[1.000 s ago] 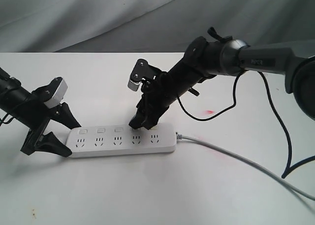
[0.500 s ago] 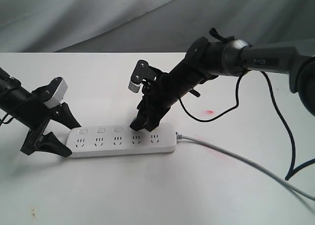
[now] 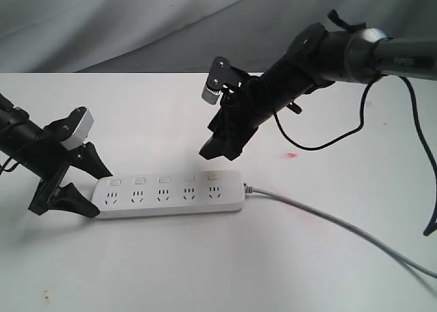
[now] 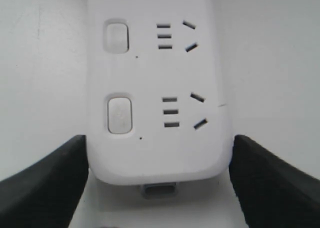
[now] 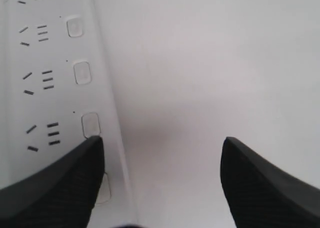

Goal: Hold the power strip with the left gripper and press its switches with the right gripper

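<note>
On the white bench [image 3: 205, 271], the long white plastic power strip [image 3: 169, 194] lies centre-frame, left claw [image 3: 76, 182] straddling its end, fingers apart; right claw [image 3: 220, 143] hovers above, spread wide.

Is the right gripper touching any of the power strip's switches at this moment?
No, the right gripper hangs clear above the power strip, with bare table visible between its fingers and the switches.

Left gripper [image 3: 80, 182] low at the left, jaws wide, fingers [image 4: 45, 183] apart on either side. Right gripper [image 3: 220, 147] raised, angled downward from a thick arm [image 3: 328, 56], jaws wide, seemingly touching nothing.
</note>
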Robot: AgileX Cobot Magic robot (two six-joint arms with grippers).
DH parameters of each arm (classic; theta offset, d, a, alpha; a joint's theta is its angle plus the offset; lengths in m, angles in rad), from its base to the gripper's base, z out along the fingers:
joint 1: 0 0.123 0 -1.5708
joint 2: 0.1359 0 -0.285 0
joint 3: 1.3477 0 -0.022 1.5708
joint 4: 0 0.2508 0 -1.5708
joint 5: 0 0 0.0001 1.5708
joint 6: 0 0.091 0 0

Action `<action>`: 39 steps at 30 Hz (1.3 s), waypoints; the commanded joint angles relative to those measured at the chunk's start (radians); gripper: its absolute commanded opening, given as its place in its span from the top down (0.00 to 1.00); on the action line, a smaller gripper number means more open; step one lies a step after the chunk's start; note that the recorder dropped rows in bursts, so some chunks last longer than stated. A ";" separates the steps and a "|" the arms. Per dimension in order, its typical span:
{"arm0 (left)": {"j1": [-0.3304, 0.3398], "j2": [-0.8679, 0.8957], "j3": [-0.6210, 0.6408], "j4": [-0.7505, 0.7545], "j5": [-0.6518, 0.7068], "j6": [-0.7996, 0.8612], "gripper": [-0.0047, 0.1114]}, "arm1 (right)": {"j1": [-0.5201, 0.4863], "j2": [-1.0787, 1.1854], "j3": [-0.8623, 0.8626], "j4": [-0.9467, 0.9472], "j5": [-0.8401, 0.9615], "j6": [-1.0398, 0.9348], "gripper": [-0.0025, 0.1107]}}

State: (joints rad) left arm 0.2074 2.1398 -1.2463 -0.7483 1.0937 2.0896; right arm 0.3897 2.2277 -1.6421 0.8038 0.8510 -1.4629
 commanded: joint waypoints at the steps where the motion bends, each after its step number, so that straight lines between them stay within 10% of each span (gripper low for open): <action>1: -0.003 -0.004 -0.005 -0.003 0.006 0.004 0.64 | -0.001 -0.004 0.051 0.007 -0.033 -0.024 0.43; 39: -0.003 -0.004 -0.005 -0.003 0.006 0.004 0.64 | 0.001 0.010 0.168 0.058 -0.163 -0.084 0.43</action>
State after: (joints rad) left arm 0.2074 2.1398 -1.2463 -0.7483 1.0937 2.0896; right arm 0.3897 2.2387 -1.4959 0.8759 0.7108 -1.4938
